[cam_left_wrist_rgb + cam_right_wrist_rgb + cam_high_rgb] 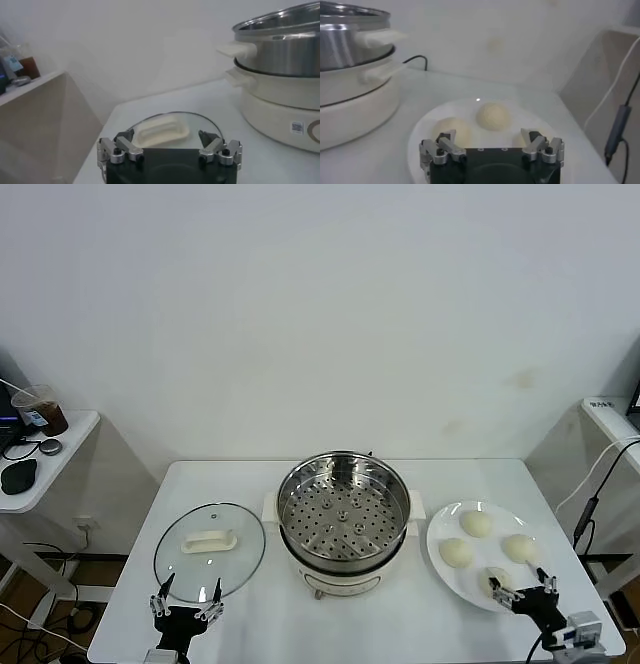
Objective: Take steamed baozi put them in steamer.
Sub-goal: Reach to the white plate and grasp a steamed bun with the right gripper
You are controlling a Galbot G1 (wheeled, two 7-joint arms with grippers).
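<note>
Steamer sits empty mid-surface; all four baozi are on the plate to its right. Right claw is wide open, hovering at the plate's near edge over the nearest baozi, so that arm takes it. Left claw is open and idle by the glass lid, left of the steamer.

A plain white wall backs the white table, flanked by side shelves.
</note>
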